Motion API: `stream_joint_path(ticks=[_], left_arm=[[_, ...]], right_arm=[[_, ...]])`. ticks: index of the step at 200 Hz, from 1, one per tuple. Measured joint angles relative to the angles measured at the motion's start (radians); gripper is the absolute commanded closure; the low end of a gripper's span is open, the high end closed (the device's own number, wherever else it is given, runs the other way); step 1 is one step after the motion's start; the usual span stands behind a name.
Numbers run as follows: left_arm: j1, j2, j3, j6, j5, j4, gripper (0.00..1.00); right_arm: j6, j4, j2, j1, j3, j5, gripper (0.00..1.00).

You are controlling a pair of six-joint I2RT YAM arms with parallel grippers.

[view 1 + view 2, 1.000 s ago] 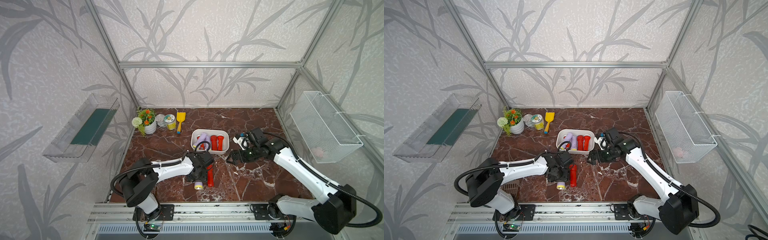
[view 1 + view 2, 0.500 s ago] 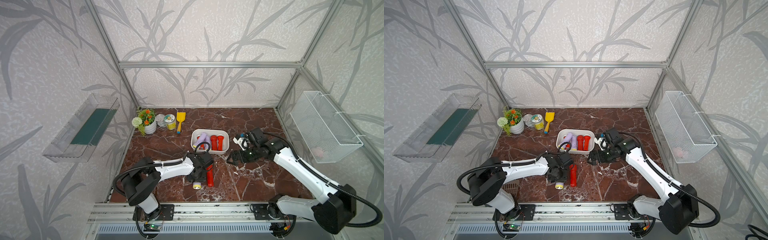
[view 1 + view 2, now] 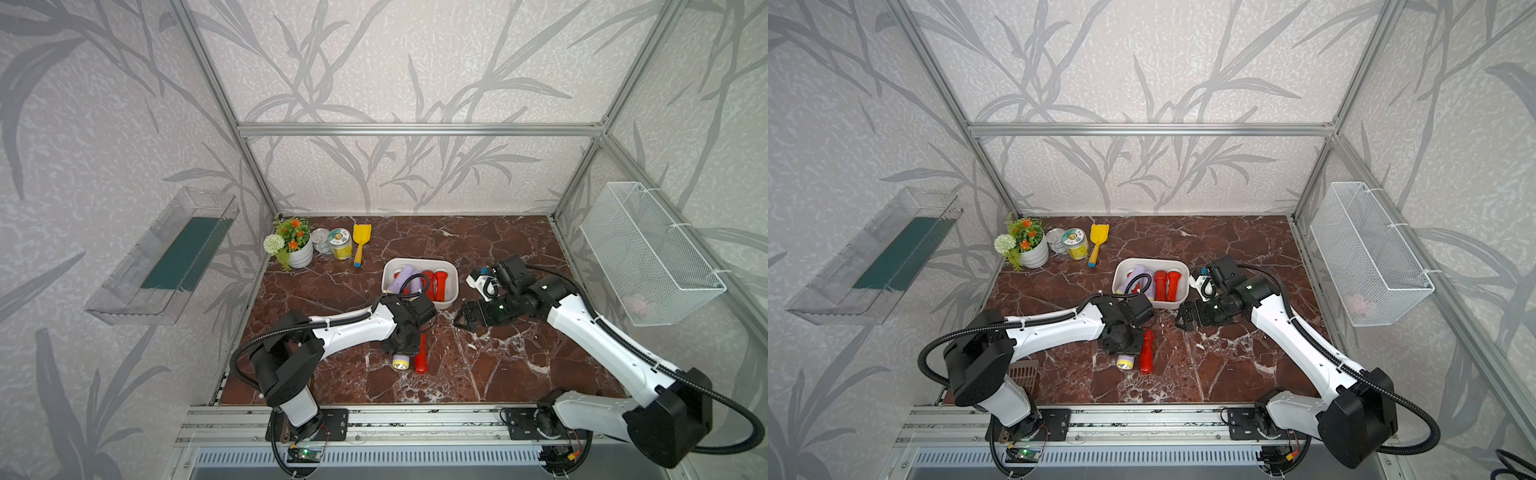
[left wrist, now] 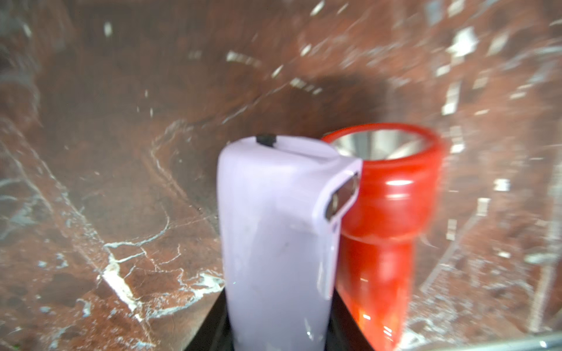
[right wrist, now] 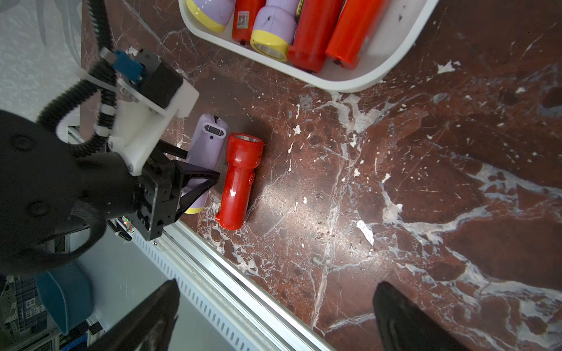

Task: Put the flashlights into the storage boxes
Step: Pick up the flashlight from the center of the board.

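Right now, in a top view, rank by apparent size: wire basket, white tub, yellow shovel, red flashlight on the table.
1. wire basket, though it hangs nearer the camera.
2. white tub.
3. yellow shovel and red flashlight look about alike; not ranked.

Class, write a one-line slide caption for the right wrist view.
Left gripper grips lilac flashlight beside red flashlight, near the tub.

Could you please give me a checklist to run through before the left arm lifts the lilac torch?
1. Left gripper shut on the lilac torch: ok.
2. Red torch outside that grip: ok, it lies alongside.
3. Gap between the two torches: cannot tell, they lie very close.
4. Room in the tub: ok, bare floor at one end.
5. Right gripper out of the way: ok, probably; it is open, beside the tub.
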Motion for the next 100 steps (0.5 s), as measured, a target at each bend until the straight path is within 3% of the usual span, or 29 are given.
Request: stream_joint_path(ticks=[42, 100], left_arm=[[0.039, 0.03, 0.162, 0.079, -0.009, -0.081, 0.66], [0.169, 0.13, 0.37, 0.217, -0.022, -0.16, 0.66]], right_arm=[[-0.005, -0.004, 0.0, -0.012, 0.0, 0.0, 0.01], [-0.01, -0.002, -0.002, -0.051, 0.02, 0.007, 0.01]])
